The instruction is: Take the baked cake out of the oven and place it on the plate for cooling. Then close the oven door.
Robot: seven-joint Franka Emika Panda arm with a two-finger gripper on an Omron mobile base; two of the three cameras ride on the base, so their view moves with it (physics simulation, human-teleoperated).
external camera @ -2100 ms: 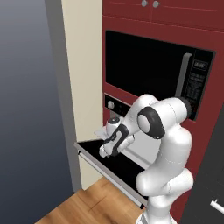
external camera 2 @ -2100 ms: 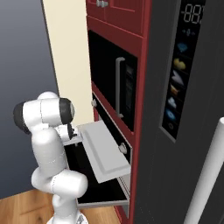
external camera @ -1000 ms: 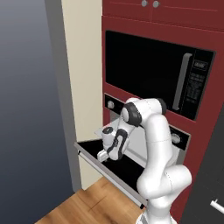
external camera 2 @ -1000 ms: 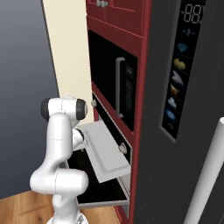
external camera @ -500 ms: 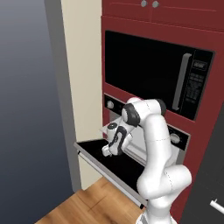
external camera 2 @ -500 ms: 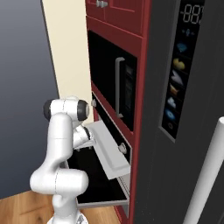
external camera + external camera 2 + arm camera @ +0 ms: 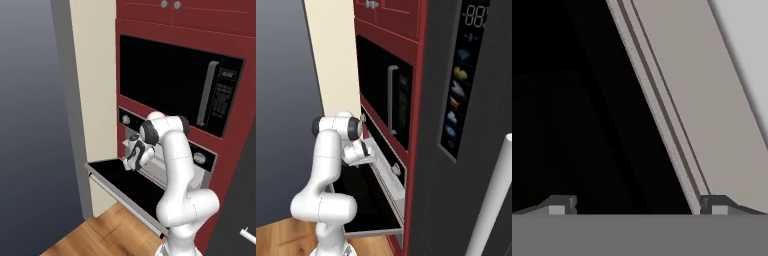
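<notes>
The dark red cabinet wall [image 7: 150, 35] carries a large black microwave [image 7: 175, 80] with a vertical grey handle [image 7: 206, 92], and just beneath it sits the oven [image 7: 165, 150], its black control strip bearing a silver round knob [image 7: 126, 119] at the left end and another [image 7: 199, 158] at the right. The oven door [image 7: 125, 182] is folded all the way down on its lower hinge and lies flat like a black shelf in front of the opening, its long silver bar handle [image 7: 122, 197] running along the outer edge. From the right base view the same door [image 7: 363, 205] juts out from the cabinet beside a tall dark refrigerator [image 7: 466, 150]. The white arm bends over the lowered door, and its gripper [image 7: 132, 159] hangs at the mouth of the light grey oven cavity, just above the door. In the hand view the two dark fingertips [image 7: 559, 205] stand far apart, so the jaws are open with nothing between them, facing black door glass and a grey panel [image 7: 712, 100].
</notes>
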